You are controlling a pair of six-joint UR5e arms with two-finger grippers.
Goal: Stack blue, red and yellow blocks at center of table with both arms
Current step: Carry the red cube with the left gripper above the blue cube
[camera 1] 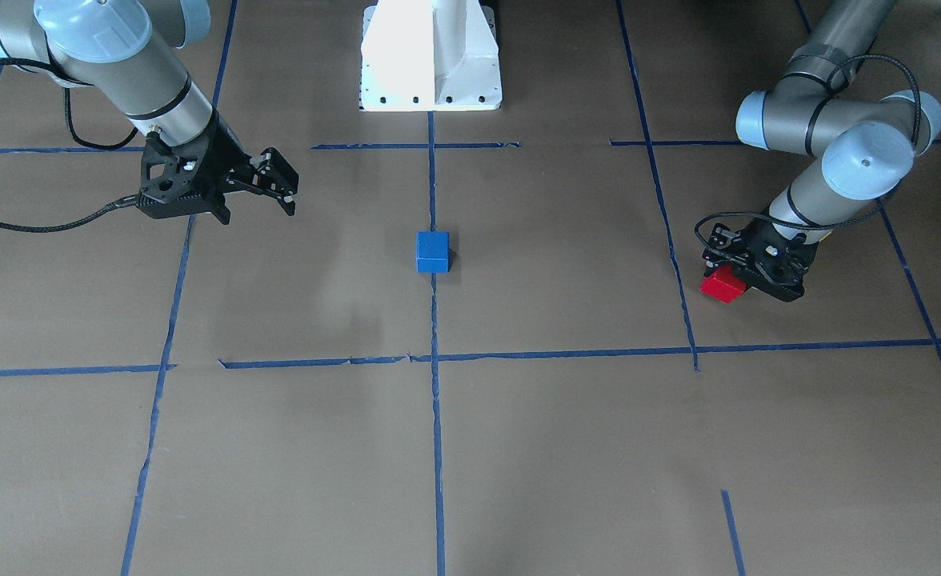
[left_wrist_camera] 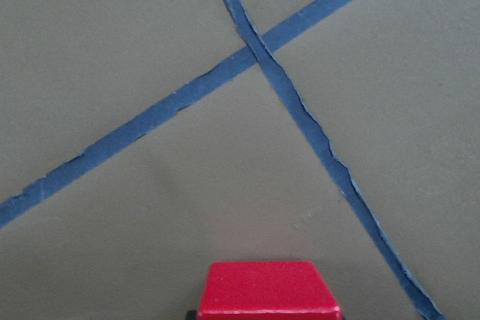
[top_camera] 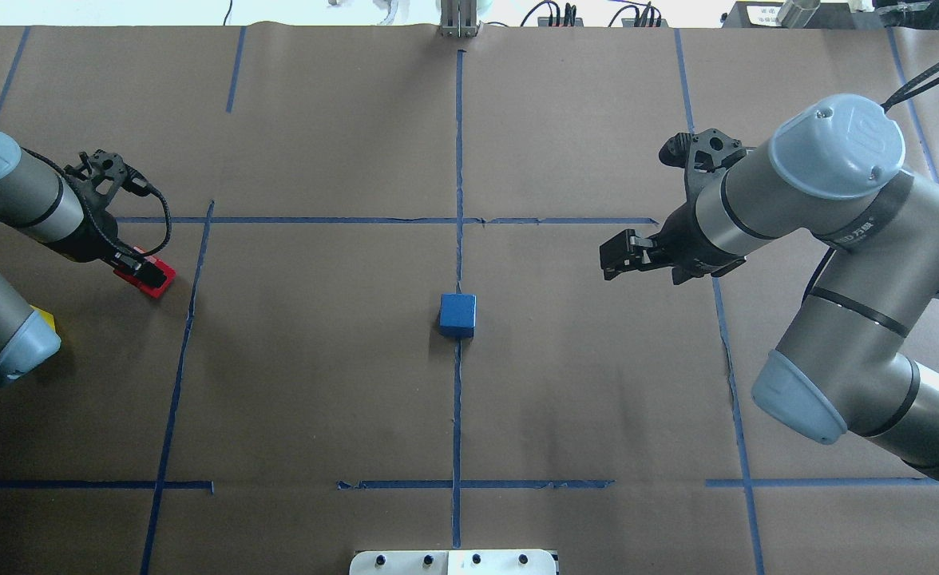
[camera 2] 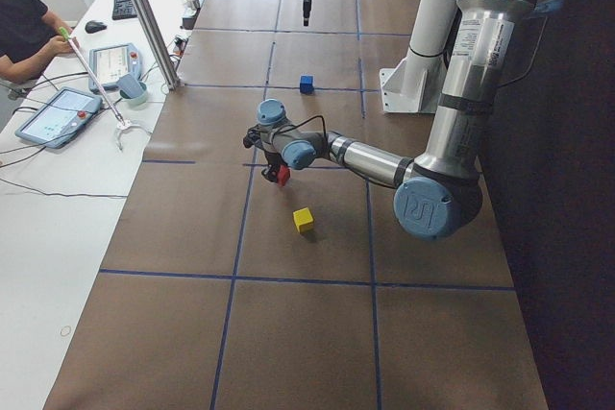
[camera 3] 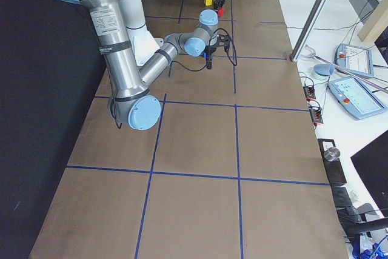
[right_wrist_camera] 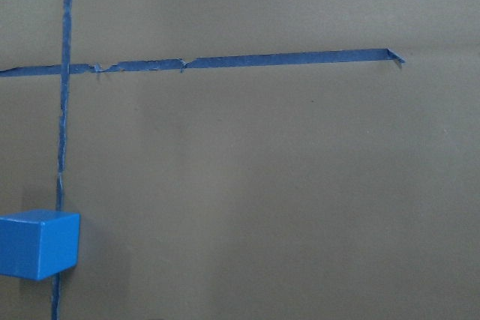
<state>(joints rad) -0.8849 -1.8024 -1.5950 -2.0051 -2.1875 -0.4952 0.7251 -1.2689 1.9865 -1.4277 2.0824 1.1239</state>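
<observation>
The blue block (camera 1: 432, 251) sits on the centre tape line of the table (camera 1: 566, 448); it also shows in the overhead view (top_camera: 457, 314) and at the lower left of the right wrist view (right_wrist_camera: 37, 245). My left gripper (top_camera: 150, 278) is shut on the red block (top_camera: 160, 284), low over the table at its left side; the block fills the bottom centre of the left wrist view (left_wrist_camera: 266, 288). The yellow block (camera 2: 304, 220) lies near my left arm's elbow, half hidden in the overhead view (top_camera: 45, 318). My right gripper (top_camera: 609, 262) is open and empty, raised to the right of the blue block.
The white robot base (camera 1: 430, 56) stands at the table's robot-side edge. Blue tape lines (camera 1: 436, 448) mark a grid on the brown paper. An operator (camera 2: 24, 26) sits at a side bench with tablets (camera 2: 53, 114) beyond the table's far edge.
</observation>
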